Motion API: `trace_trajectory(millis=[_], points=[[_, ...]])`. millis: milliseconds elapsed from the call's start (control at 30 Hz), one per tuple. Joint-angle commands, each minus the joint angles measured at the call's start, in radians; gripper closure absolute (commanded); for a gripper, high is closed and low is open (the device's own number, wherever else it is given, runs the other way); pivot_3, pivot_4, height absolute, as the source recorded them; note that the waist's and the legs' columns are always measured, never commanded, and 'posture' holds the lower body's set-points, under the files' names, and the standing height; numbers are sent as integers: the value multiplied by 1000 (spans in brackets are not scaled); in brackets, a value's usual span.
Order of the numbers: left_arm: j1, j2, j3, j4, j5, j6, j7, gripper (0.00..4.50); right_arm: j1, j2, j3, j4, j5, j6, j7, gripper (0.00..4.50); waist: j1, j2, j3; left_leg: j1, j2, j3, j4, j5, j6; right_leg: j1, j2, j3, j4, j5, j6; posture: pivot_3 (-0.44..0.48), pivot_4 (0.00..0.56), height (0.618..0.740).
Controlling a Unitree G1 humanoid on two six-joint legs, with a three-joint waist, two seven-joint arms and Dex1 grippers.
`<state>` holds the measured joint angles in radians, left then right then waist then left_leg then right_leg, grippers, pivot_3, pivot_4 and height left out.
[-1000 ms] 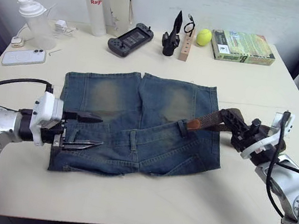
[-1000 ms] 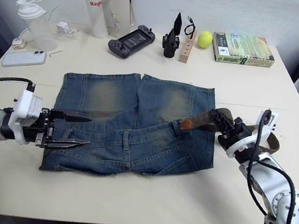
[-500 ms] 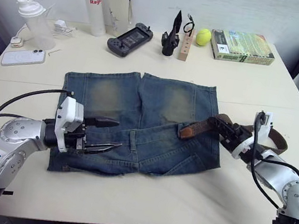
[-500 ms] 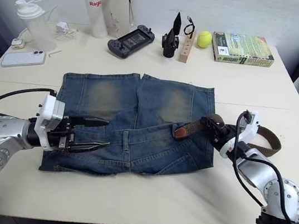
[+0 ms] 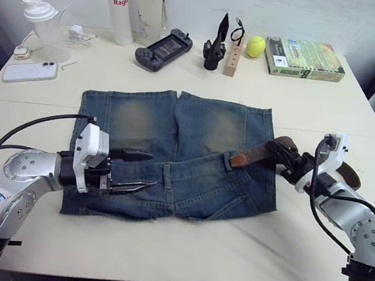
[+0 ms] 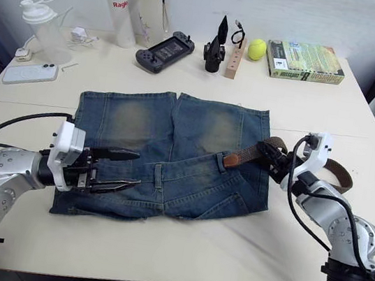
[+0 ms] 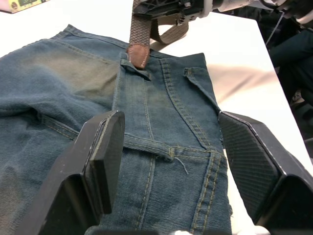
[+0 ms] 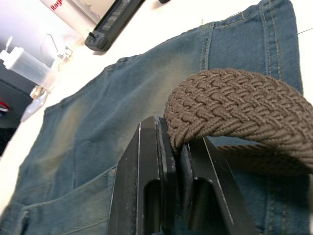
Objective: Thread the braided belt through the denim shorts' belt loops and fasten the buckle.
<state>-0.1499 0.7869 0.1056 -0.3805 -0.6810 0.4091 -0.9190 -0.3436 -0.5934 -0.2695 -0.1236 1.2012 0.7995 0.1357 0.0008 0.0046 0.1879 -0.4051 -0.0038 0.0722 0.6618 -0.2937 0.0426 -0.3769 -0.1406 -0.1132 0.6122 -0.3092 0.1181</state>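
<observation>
Centrally in the head views, blue denim shorts [image 5: 174, 156] with faded yellowish patches lie flat on a cream table [image 5: 178, 252], waistband toward the lower edge of the frame.

- Dark-brown braided belt [image 5: 260, 152]: runs from the right gripper toward the centre of the frame. Its tan leather tip [image 5: 239, 160] lies at a narrow blue denim belt loop [image 5: 228, 161] on the waistband; whether the tip has entered the loop cannot be told. The rest of the strap curves over the table behind the right arm, at the right edge of the shorts.
- Right gripper [image 5: 285, 159]: right of centre in the head views, black fingers clamped together on the belt. The right wrist view shows the woven strap arching over the closed fingertips, detail the head views lack.
- Left gripper [image 5: 139, 172]: lower left of centre, over the waistband, fingers apart and holding nothing. The left wrist view shows both black pads [image 7: 105, 156] spread wide over the denim, a second belt loop [image 7: 146, 146] between them, and the tan tip at the far loop in the upper middle of that frame.
- Table background, upper part of the head views: white bottle [image 5: 116, 3], cream tumbler [image 5: 148, 4], clear shaker bottle [image 5: 41, 23], white phone [image 5: 30, 72], black game controller [image 5: 162, 48], yellow-green ball [image 5: 256, 46], green book [image 5: 304, 59].
</observation>
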Motion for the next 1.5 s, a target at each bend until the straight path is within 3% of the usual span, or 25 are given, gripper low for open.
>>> trace_trajectory(millis=[33, 333, 767, 967, 1167, 1500], points=[[-13, -5, 24, -29, 1, 2, 1, 1146, -25, 6, -4, -48, -85, -52, 44, 4500, 0, 0, 0, 0, 0, 0, 0, 0, 0, 0, 0, 0, 0, 0, 0, 0, 150, 720], [-22, -9, 23, -28, 2, 9, 6, 1146, -17, 49, 42, -112, -256, -91, 91, 4500, -1, 0, 0, 0, 0, 0, 0, 0, 0, 0, 0, -1, 0, 0, 0, 0, 150, 720], [-35, -14, 19, -29, 5, 20, 7, 1146, 17, 141, 55, -140, -334, -83, 127, 4500, -2, 0, 0, 0, 0, 0, 0, 0, -1, 0, 1, -1, 1, 0, 0, 0, 150, 720], [-37, -17, 20, -28, 7, 23, 4, 1146, -9, 142, 42, -101, -452, -215, 170, 4500, -2, 0, 0, 0, 0, 0, 0, 0, -1, 0, 1, -1, 0, 0, 0, 0, 150, 720], [-34, -21, 25, -32, 9, 29, 4, 1146, -13, 137, 90, -105, -588, -305, 205, 4500, -1, 0, 0, 0, 0, 0, 0, 0, -1, 0, 1, -2, 1, 0, 0, 0, 150, 720], [-36, -24, 31, -34, 8, 38, 13, 1146, 50, 183, 164, -163, -660, -292, 219, 4500, -2, 0, 0, 1, 0, 0, 0, 0, -1, 0, 2, -3, 1, 0, 0, 0, 150, 720]])
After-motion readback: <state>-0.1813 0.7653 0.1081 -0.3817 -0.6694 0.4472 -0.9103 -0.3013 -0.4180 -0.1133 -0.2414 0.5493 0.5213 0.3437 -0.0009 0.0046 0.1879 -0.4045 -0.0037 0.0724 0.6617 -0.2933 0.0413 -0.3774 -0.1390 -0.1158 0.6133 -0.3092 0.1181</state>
